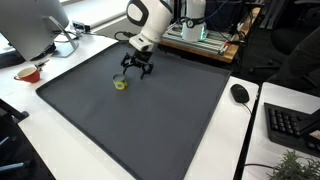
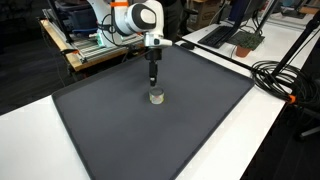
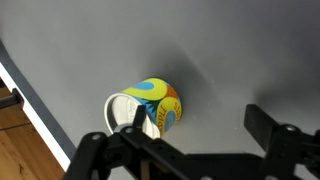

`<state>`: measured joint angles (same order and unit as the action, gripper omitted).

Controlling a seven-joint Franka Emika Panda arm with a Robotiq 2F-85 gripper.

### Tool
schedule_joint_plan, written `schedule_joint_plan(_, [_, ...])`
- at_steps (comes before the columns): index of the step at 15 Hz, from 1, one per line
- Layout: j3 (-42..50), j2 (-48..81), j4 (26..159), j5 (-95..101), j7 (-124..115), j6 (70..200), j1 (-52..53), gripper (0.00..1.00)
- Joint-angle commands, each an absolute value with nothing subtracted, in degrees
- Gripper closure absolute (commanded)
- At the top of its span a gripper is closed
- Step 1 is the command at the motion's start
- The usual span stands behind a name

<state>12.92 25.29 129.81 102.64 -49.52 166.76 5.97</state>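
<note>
Claw (image 1: 137, 71): spread wide, holding nothing.
Can (image 3: 150, 105): small, painted, just below your claw and slightly off-centre, on the grey mat (image 1: 150, 120).
Handling: probably light, stiff, slick and tippy; pinch across its wall at mid-height.

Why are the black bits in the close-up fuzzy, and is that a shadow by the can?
Wrist view: the gripper fingers sit near the lens, out of focus; the can is sharper, casting a soft shadow on the mat. Both exterior views: even light.
</note>
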Motion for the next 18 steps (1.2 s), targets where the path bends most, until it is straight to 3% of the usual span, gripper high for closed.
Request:
schedule_joint_plan(1, [12.6, 22.5, 131.2, 107.7, -54.9, 164.1, 6.9, 0.00])
schedule_joint_plan(6, [12.3, 21.7, 130.8, 113.2, -58.3, 163.5, 7.2, 0.01])
schedule_joint_plan(8, [12.5, 22.7, 129.6, 114.0, -58.0, 164.2, 6.7, 0.15])
schedule_joint_plan(10, [12.5, 23.6, 128.6, 114.9, -58.2, 164.2, 6.3, 0.35])
schedule_joint_plan(12, [12.6, 24.0, 127.9, 115.3, -58.3, 164.4, 5.9, 0.46])
schedule_joint_plan(16, [12.4, 24.8, 126.9, 116.0, -58.0, 164.8, 5.4, 0.57])
schedule_joint_plan(17, [12.3, 25.0, 126.8, 116.0, -57.8, 164.8, 5.5, 0.71])
schedule_joint_plan(18, [12.3, 25.1, 126.8, 116.1, -57.7, 165.0, 5.5, 0.77])
